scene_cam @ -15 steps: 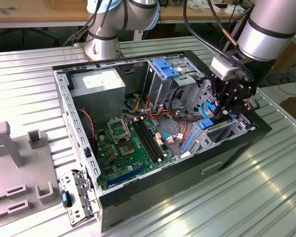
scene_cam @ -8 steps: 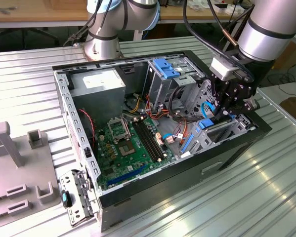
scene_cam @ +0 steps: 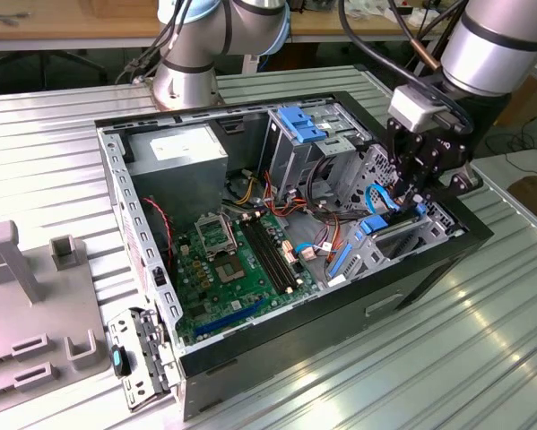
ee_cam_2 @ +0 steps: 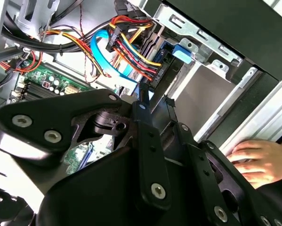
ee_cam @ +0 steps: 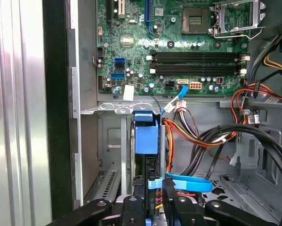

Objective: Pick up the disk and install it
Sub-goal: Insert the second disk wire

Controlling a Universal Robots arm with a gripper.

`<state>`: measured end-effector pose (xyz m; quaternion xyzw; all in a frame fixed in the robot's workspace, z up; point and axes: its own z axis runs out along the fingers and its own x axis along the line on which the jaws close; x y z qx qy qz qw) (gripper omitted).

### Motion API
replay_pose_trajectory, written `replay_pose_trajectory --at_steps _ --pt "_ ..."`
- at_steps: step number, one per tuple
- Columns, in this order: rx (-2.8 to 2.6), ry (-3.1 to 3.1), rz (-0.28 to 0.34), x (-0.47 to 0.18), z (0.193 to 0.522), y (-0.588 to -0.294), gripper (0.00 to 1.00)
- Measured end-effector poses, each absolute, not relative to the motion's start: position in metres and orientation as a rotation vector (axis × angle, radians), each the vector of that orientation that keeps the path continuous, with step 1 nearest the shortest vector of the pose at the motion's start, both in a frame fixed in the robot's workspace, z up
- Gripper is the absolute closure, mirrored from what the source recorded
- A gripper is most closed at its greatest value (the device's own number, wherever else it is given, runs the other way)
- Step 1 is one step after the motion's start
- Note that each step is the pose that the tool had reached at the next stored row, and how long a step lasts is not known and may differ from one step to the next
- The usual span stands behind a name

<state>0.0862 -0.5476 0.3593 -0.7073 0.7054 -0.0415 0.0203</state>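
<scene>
An open computer case point(scene_cam: 205, 394) lies on its side on the ribbed metal table point(scene_cam: 411, 358), its green motherboard point(scene_cam: 232, 269) facing up. The arm reaches down into the case at the corner nearest the exterior view's right, and the claw point(scene_cam: 410, 199) hangs just above the drive bay there. In the first wrist view the disk point(ee_cam: 146, 136) stands on edge in the bay beside the case's side wall, its bright blue carrier end facing the camera and its dark body running down toward the claw point(ee_cam: 158, 195). The black fingers point(ee_cam: 170, 200) stand close together at the disk's near end, among a flat blue cable point(ee_cam: 190, 183) and a bundle of orange, yellow and red wires point(ee_cam: 178, 136); I cannot tell whether they clamp the disk or only sit against it. In the second wrist view the same fingers point(ee_cam_2: 148, 141) point into the bay past the blue cable point(ee_cam_2: 105, 52), and a person's hand point(ee_cam_2: 258, 160) rests on the table just outside the case's wall. A grey plastic fixture point(scene_cam: 35, 296) sits at the table's edge on the exterior view's left, close beside the case.
</scene>
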Motion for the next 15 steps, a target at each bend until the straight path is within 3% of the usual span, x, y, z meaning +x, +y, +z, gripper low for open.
replay_pose_trajectory --at_steps 3,6,15 --pt "-2.194 2.188 -0.129 0.0863 0.3595 -0.5475 0.72" --pt "-2.194 2.188 -0.129 0.0862 0.3596 -0.5476 0.89" --pt "-2.194 2.188 -0.129 0.0862 0.3596 -0.5476 0.89"
